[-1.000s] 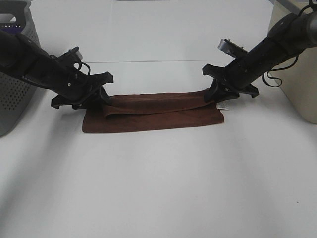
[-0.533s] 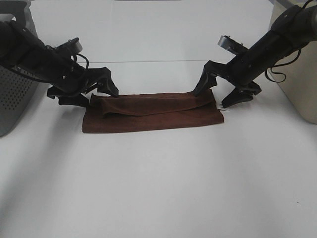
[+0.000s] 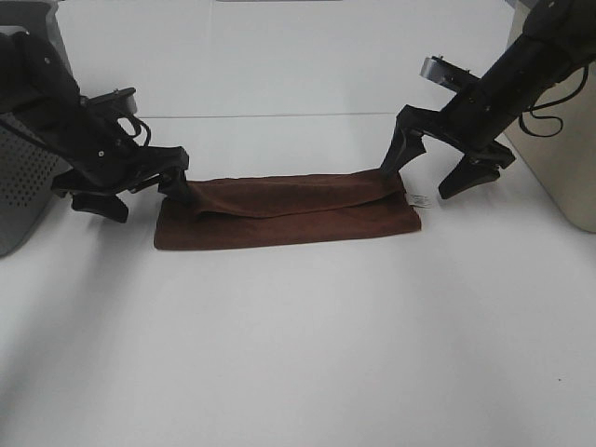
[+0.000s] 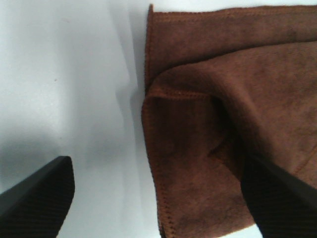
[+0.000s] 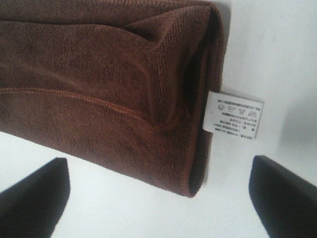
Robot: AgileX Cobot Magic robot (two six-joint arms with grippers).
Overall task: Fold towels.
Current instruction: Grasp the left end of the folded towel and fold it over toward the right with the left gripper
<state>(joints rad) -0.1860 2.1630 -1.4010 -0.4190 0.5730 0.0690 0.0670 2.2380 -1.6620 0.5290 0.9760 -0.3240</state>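
A brown towel lies on the white table, folded lengthwise into a long strip, its upper layer a little uneven. My left gripper is open at the towel's left end, one finger over the end and one out over bare table. In the left wrist view the towel's edge lies between the spread fingertips. My right gripper is open and straddles the towel's right end. The right wrist view shows that folded end and its white care label. Neither gripper holds anything.
A grey perforated basket stands at the left table edge behind my left arm. A beige bin stands at the right edge beside my right arm. White table lies in front of the towel.
Both grippers have opened and let go of the towel's ends. They have drawn back outward and slightly up. The towel stays folded on the table.
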